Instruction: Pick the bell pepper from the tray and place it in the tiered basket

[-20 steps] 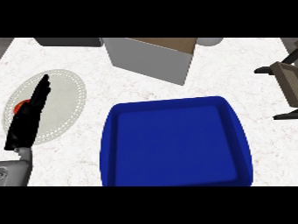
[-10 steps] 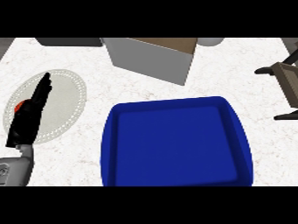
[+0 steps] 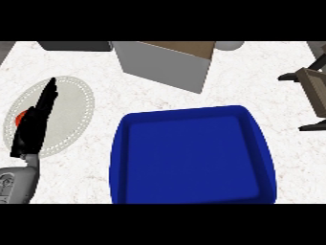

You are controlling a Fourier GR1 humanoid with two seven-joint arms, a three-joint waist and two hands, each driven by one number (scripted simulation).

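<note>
the left hand (image 3: pixel 35 122) reaches over a pale round plate (image 3: pixel 73 110) at the desk's (image 3: pixel 88 172) left, its black fingers straight and extended, gripping nothing. a bit of red, the bell pepper (image 3: pixel 20 116), peeks out beside the hand on the plate, mostly hidden. the blue tray (image 3: pixel 190 153) sits to the right. a grey open box (image 3: pixel 169 62) stands behind it, and the wooden tiered basket (image 3: pixel 320 86) is at the far right edge.
</note>
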